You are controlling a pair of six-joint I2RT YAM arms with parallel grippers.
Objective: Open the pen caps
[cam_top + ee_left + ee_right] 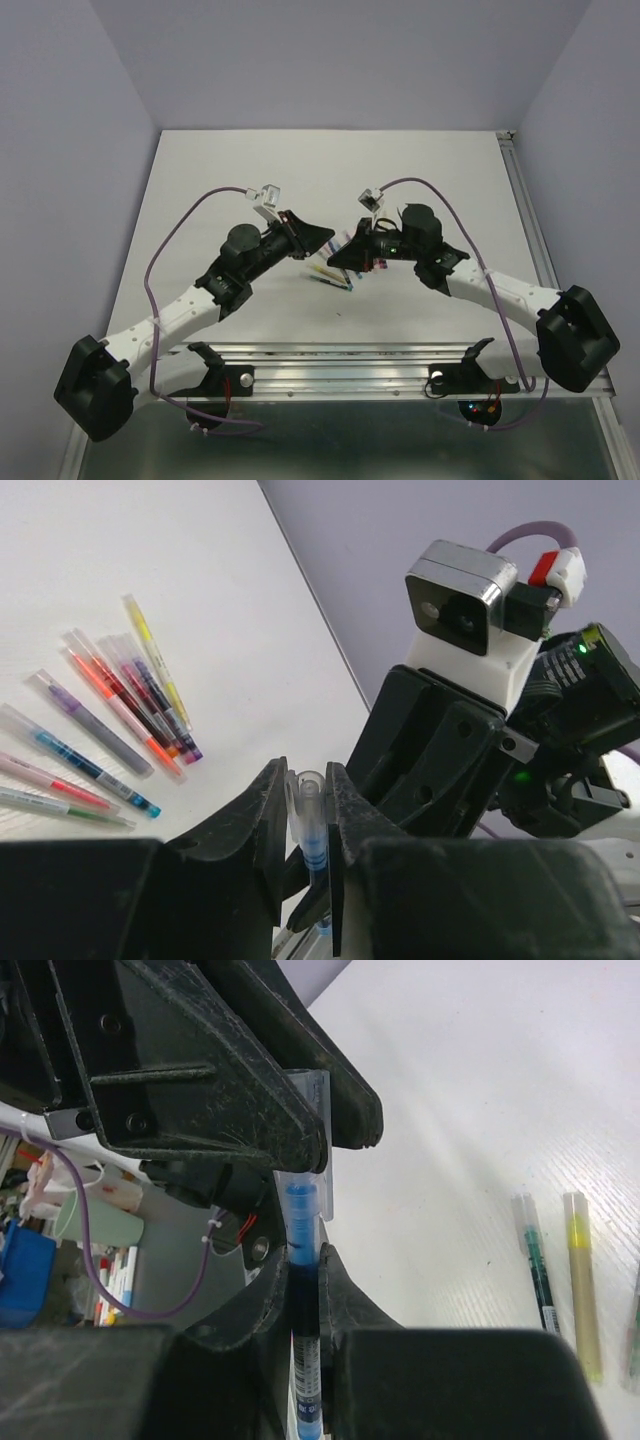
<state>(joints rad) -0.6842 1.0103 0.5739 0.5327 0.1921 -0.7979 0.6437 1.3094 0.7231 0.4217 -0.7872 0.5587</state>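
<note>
white table [250,170], lilac walls [330,60], pen cap [306,795]

Light was soft and even from overhead, white table [420,180] bright, shadows under the arms [190,310] faint. Wrist cams: left gripper [305,780] dark & blurry up close, loose pens [110,710] pretty sharp. Mild glare on the table in right wrist view imo.

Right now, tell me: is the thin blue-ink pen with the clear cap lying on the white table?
No, the blue-ink pen is held off the table, gripped by the left gripper and right gripper.
</note>
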